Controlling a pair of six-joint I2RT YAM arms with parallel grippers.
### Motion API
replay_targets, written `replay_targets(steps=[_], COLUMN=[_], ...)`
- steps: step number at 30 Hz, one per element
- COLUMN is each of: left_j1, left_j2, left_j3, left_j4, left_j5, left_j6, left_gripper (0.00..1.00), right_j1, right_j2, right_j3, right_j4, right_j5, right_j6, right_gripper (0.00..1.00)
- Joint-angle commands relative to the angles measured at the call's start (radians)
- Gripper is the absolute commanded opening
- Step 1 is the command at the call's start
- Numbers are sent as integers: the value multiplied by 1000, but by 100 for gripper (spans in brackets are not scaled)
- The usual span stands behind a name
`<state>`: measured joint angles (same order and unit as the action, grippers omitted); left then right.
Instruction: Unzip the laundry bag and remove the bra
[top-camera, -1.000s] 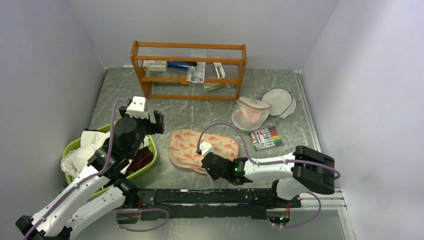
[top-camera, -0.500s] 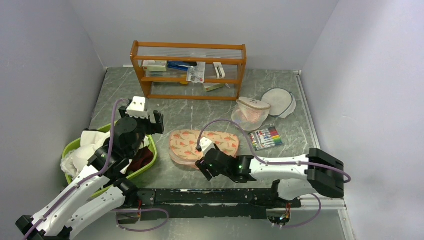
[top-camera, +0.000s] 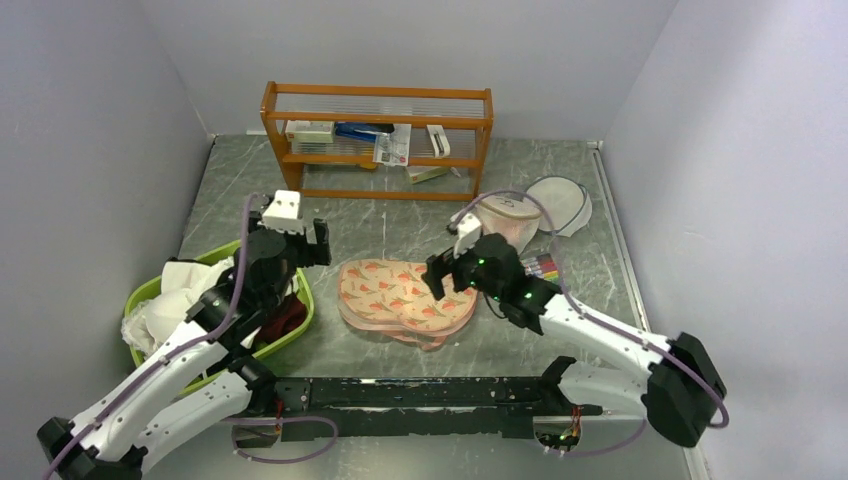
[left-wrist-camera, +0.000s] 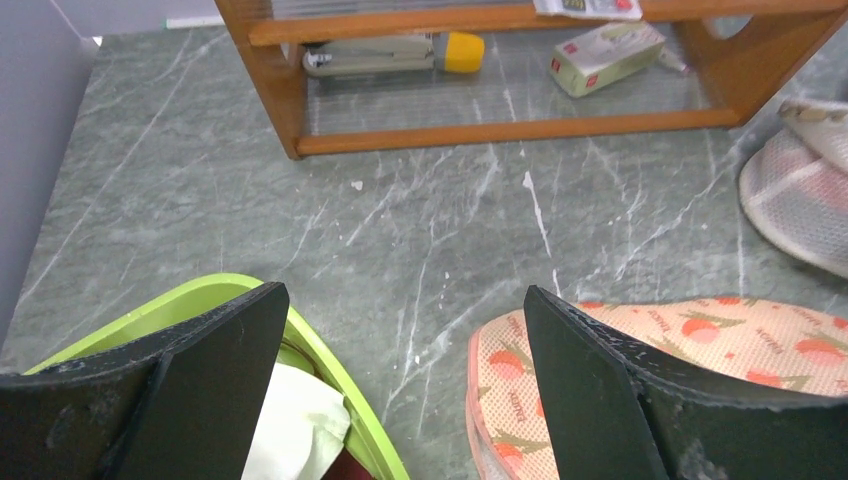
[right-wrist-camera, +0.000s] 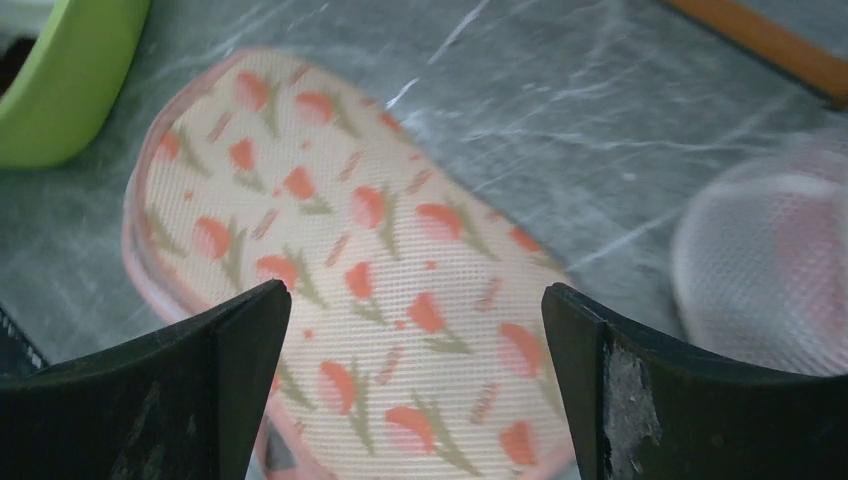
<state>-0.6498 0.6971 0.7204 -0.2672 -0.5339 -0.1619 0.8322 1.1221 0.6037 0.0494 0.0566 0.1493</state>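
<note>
The peach-pink laundry bag (top-camera: 395, 300) with its orange flower print lies flat on the marble table, in the middle. My right gripper (top-camera: 447, 277) hovers open over its right lobe. In the right wrist view the bag (right-wrist-camera: 380, 250) fills the gap between the spread fingers of the right gripper (right-wrist-camera: 415, 292), and nothing is held. My left gripper (top-camera: 305, 250) hangs open above the strip of table between the green basket and the bag's left end (left-wrist-camera: 700, 340); the left gripper (left-wrist-camera: 400, 292) is empty. The bra is hidden.
A green basket (top-camera: 140, 295) with white cloths and a dark maroon garment sits at the left. A wooden shelf (top-camera: 378, 140) stands at the back. A white mesh dome bag (top-camera: 505, 220), a round mesh disc (top-camera: 560, 200) and a marker pack (top-camera: 548, 268) lie right of the bag.
My right gripper has opened and let go of the laundry bag's near edge, then risen and swung toward the shelf over the bag. The bag has dropped flat. The left arm barely shifted.
</note>
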Motion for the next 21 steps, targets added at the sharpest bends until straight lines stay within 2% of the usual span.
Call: replay_targets(steps=[1,5,9,15,21], left_j1=[4,17,30,32,32], left_j2=[71,105,99,86,101], left_j3=[0,7,18,130,435], left_j4=[31,46,45,-17,-150], left_j5=[-4,2,32,122,181], left_j6=[-17,-34,-77,-175,-148], left_gripper=[100,100,100,100,100], right_j1=[-182,-401,-525,-539,-539], right_j2=[-125,-259,-402,-523,-476], right_j3=[-42,-59,-6,175,488], right_j4=[16,-63,-194,-362,-544], right_j5=[-146,-267,-271,-141,-107], right_j6=[56,109,114,184,105], right_gripper=[100,100,100,100,100])
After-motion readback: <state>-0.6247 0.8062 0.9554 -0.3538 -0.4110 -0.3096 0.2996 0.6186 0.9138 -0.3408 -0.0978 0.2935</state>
